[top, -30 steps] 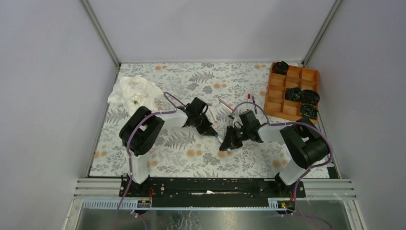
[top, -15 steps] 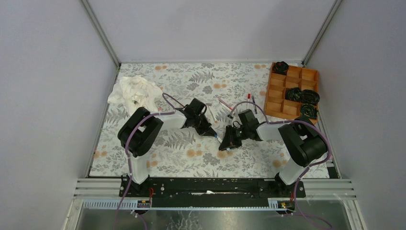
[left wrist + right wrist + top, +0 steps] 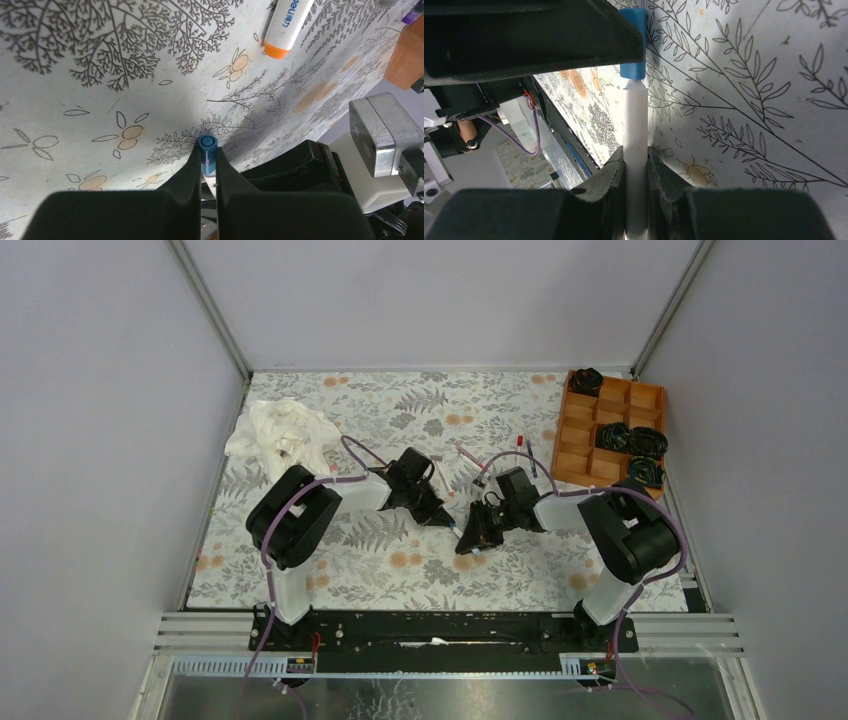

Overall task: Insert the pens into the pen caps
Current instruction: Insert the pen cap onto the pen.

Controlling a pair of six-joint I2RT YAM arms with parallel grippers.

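A flower-and-fern printed tablecloth point(image 3: 400, 405) covers the table between plain grey walls. At the upper left of the overhead view lies a crumpled white cloth point(image 3: 280, 435).

Towards the middle, the left gripper point(image 3: 440, 517) is clenched on a small blue pen cap point(image 3: 207, 143). Its fingers pinch the cap's sides, probably so that its mouth is free to face the other arm. Just to the right, the right gripper point(image 3: 472, 540) clamps a white pen point(image 3: 635, 150) low on the barrel, leaving the front length bare to enter the cap.

From overhead the two grippers meet tip to tip, and pen and cap can just be made out there. The left wrist view shows the cap end-on, plus a loose white marker with an orange end point(image 3: 287, 22) lying at the top of its frame. Only the right wrist view shows pen and cap in line, with the pen's narrowed tip at the cap's mouth. How deep it sits cannot be told.

At the upper right, a wooden compartment tray point(image 3: 580, 430) holds black coiled items point(image 3: 630, 440).
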